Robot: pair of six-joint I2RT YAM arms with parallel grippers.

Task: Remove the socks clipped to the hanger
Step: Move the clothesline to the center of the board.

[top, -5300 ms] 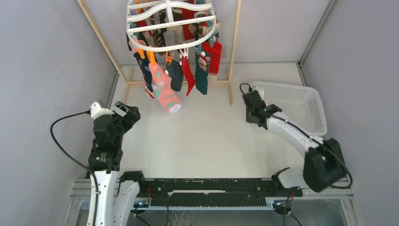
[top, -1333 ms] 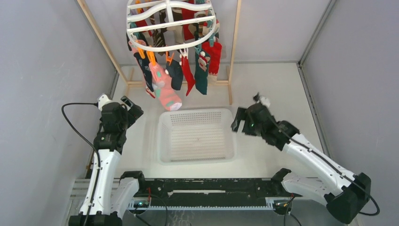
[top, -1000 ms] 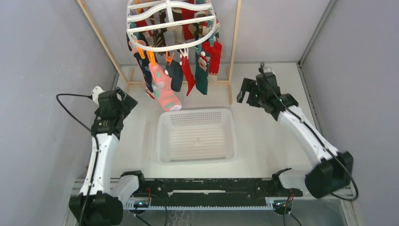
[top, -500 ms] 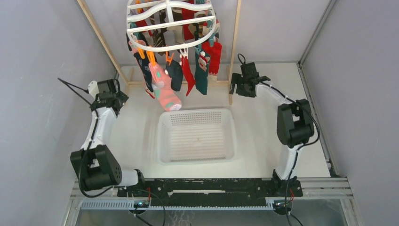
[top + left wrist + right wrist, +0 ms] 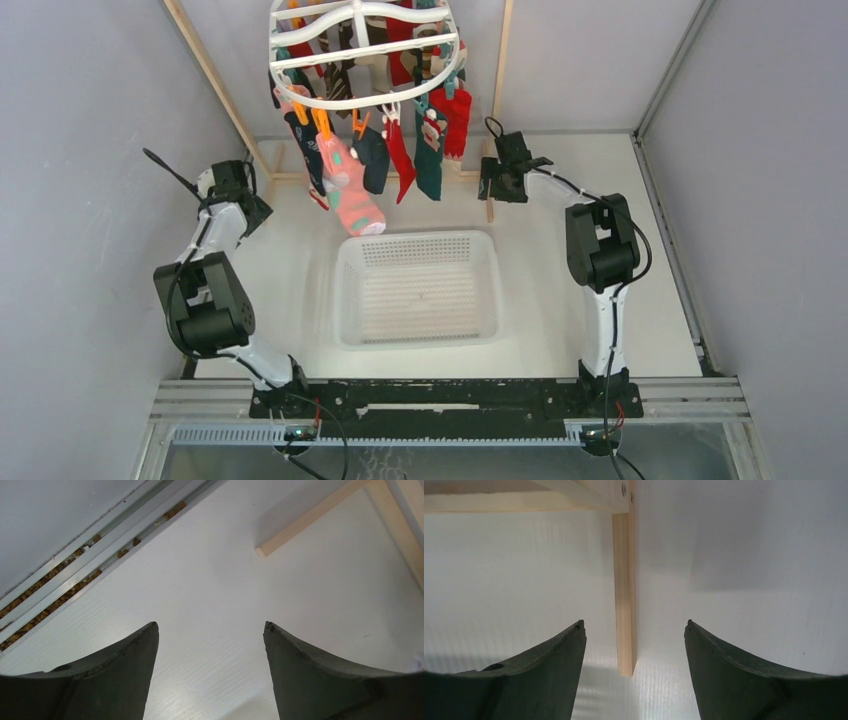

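Top external view, nearest edge: shows a black rail [image 5: 450, 398] across the front of the white table [image 5: 540, 300], with both arm bases bolted to it. Just beyond, mid-table: a white mesh plastic basket [image 5: 345, 290], open side up.

Further out, to either side: left arm [image 5: 212, 240] folded and reaching to the far left, right arm [image 5: 598, 240] reaching to the far right of centre. Left jaws near the left foot of the light wooden rack frame [image 5: 497, 100], apart from any sock. Left wrist view: dark fingers [image 5: 117, 677] spread wide, gripping nothing, bare table and the end of a wooden strip [image 5: 310, 517] beyond the gap. Right jaws just beside the rack's right post. Right wrist view: dark fingers [image 5: 541, 677] likewise wide apart and holding nothing, a wooden foot strip [image 5: 625, 595] lying on the table beyond the gap.

Farthest and highest: large white plastic oval ring hanger [image 5: 350, 102] between the rack posts. Small fabric socks [image 5: 350, 192] in salmon pink, navy, red and dark teal, clipped under its rim, dangling just beyond the basket's far rim.
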